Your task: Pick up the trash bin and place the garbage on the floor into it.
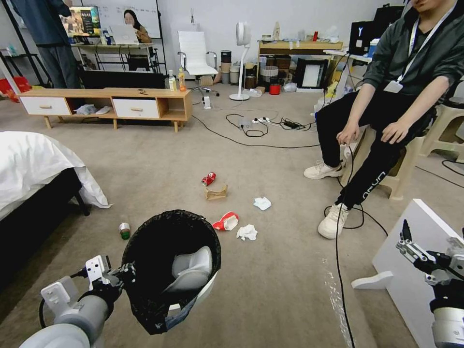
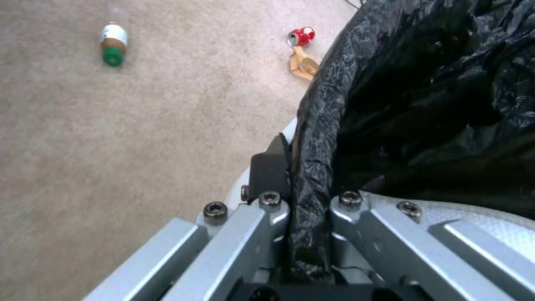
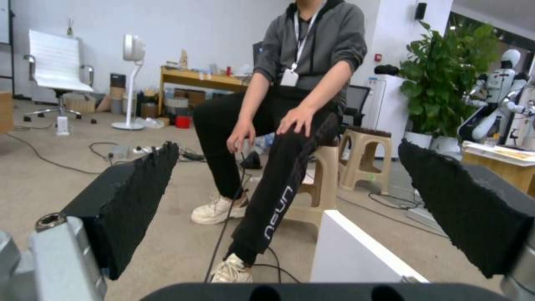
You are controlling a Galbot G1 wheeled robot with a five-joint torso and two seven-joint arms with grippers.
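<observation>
The trash bin [image 1: 171, 263], white with a black bag over its rim, hangs tilted at the lower left, its mouth facing me. My left gripper [image 1: 129, 271] is shut on its rim; the left wrist view shows the gripper [image 2: 307, 205] pinching the black bag edge [image 2: 317, 138]. On the carpet floor [image 1: 270, 290] beyond lies the garbage: a red can [image 1: 208, 179], brown paper [image 1: 216, 192], a red-and-white wrapper [image 1: 226, 222], two tissues [image 1: 262, 203] [image 1: 247, 232], and a green-capped bottle [image 1: 125, 230]. My right gripper [image 1: 411, 246] waits open at the right edge, nothing between its pads [image 3: 133, 196].
A bed [image 1: 34, 164] stands at the left. A person sits on a stool at the right, one shoe [image 1: 333, 220] near the tissues, and a black cable [image 1: 338, 270] runs across the carpet. A white panel [image 1: 415, 270] stands under my right arm. A low wooden cabinet [image 1: 111, 104] is far back.
</observation>
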